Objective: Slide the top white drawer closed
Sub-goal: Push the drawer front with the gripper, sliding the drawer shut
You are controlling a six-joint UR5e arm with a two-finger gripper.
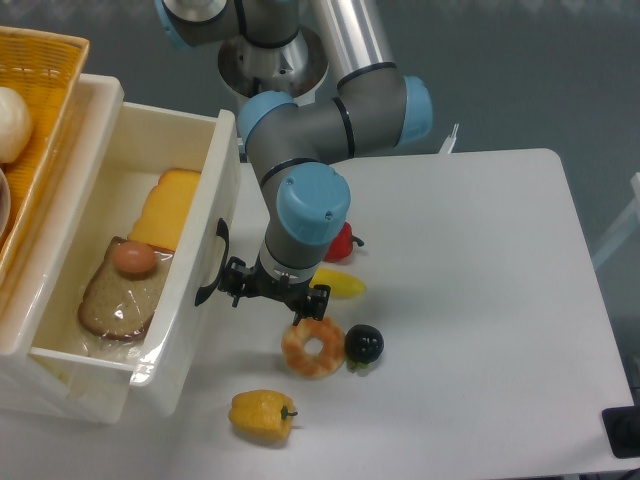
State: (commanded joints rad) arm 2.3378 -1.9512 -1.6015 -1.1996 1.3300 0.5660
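The top white drawer [215, 180] stands pulled far out of the cabinet at the left. Its black arched handle [212, 266] is on the front, facing right. Inside lie a slice of bread [115, 300], a brown egg [133, 258] and a yellow-orange cheese slice [168, 208]. My gripper [276, 292] points down at the table just right of the drawer front. Its fingers stand apart and hold nothing. The left finger [236, 279] is close beside the handle; I cannot tell if it touches.
An orange wicker basket [45, 60] with a white egg [12, 122] sits on the cabinet top at the far left. On the table by the gripper lie a red pepper [345, 243], a yellow piece [342, 285], a doughnut [313, 347], a black plum [364, 344] and a yellow pepper [262, 415].
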